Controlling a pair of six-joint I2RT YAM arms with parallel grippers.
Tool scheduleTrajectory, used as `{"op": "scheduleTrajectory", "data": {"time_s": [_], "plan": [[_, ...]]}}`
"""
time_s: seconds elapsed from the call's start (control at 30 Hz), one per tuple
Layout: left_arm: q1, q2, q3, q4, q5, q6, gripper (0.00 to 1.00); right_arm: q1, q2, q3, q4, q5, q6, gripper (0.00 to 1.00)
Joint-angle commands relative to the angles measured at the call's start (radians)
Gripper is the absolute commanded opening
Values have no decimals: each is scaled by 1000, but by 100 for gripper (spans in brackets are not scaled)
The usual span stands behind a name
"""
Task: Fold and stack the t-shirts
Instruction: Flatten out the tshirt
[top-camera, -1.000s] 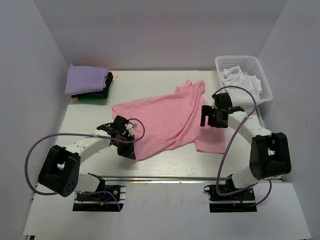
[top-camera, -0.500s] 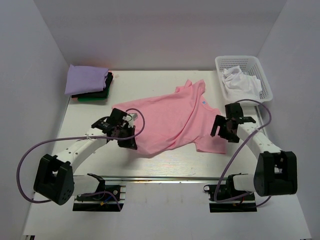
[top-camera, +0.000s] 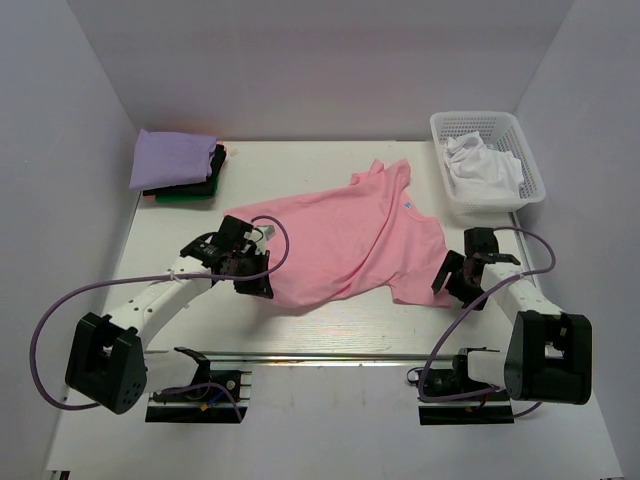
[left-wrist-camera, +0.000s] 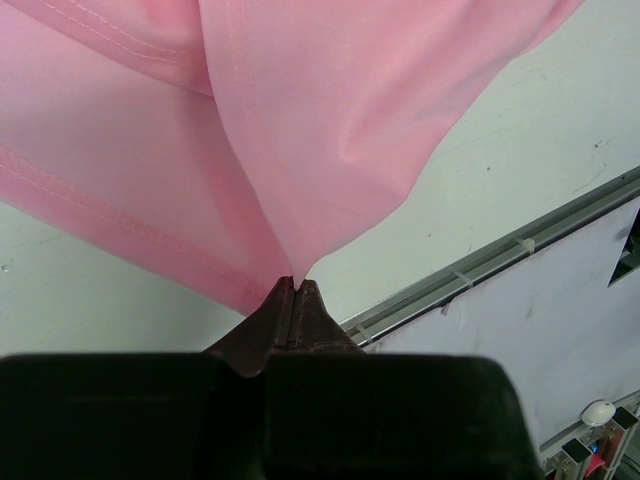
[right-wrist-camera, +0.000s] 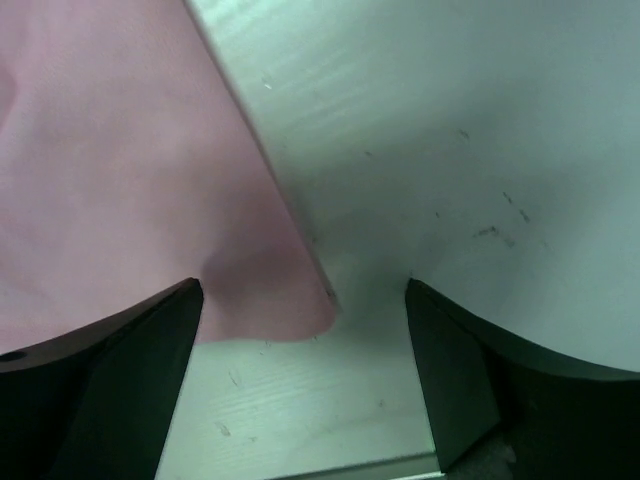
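Pink tee (top-camera: 340, 240): lies crooked across the middle of the surface (top-camera: 170, 235), unfolded, with its neck toward the far right.
Left gripper (top-camera: 252, 277): pressed together on a pinch of the tee's near-left edge. In the wrist view the cloth (left-wrist-camera: 330, 120) runs straight out of the closed tips (left-wrist-camera: 297, 290).
Right gripper (top-camera: 455, 280): spread and low over the surface, 1 finger on each side of the tee's near-right corner (right-wrist-camera: 270, 300), holding nothing.
Stack: the lavender tee (top-camera: 172, 158) lies on the black tee (top-camera: 216, 162) and the green tee (top-camera: 180, 198) in the far-left corner, well apart from the pink one.
Basket (top-camera: 475, 117): far right, with white cloth (top-camera: 480, 165) inside.
Step in hand: probably taking the second corner, so the tee can be pulled flat before folding.
Doing it well: bring the right gripper down until 1 finger slides under the corner, then close right at the edge and not further in. Keep the left pinch firm and draw the 2 grippers apart evenly and low, so the cloth tightens without bunching.
Change from 1.0 s ago: the right gripper has moved from beside the neck to the near-right corner. The left gripper has carried its edge slightly away from the arm's base.
Change from 0.5 s ago: the left is about the same, and the right has come nearer and lower.
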Motion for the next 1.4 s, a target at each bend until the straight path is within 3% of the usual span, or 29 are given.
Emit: {"op": "scheduleTrajectory", "data": {"time_s": [0.0, 0.2, 0.3, 0.33, 0.43, 0.47, 0.8, 0.9, 1.07, 1.2, 1.37], "plan": [[-5, -36, 24, -1, -3, 12, 0, -4, -20, -27, 132, -48, 7, 81], [4, -45, 33, -11, -3, 12, 0, -3, -9, -67, 136, -46, -2, 63], [4, -45, 44, -11, 6, 3, 0, -4, -22, -93, 151, -52, 10, 39], [4, -54, 44, -11, 6, 3, 0, -3, -23, -99, 151, -67, 12, 22], [4, -66, 68, -11, 6, 13, 0, 0, -60, -101, 154, -145, 7, 2], [4, -67, 82, -20, -3, 14, 0, 0, -84, -99, 160, -154, -5, 0], [4, -152, 215, 55, -34, -6, 0, -4, -294, 118, 218, -216, -42, 0], [4, -213, 260, 107, -143, -6, 0, -4, -311, 181, 313, -228, -20, 0], [4, -335, 260, 431, -327, -36, 0, -4, -278, 344, 418, -222, -19, 0], [4, -317, 404, 401, -465, 0, 0, -6, -256, 473, 473, -191, -51, 0], [4, -307, 487, 410, -531, 55, 0, -4, -230, 660, 501, -125, -126, 0]]}}
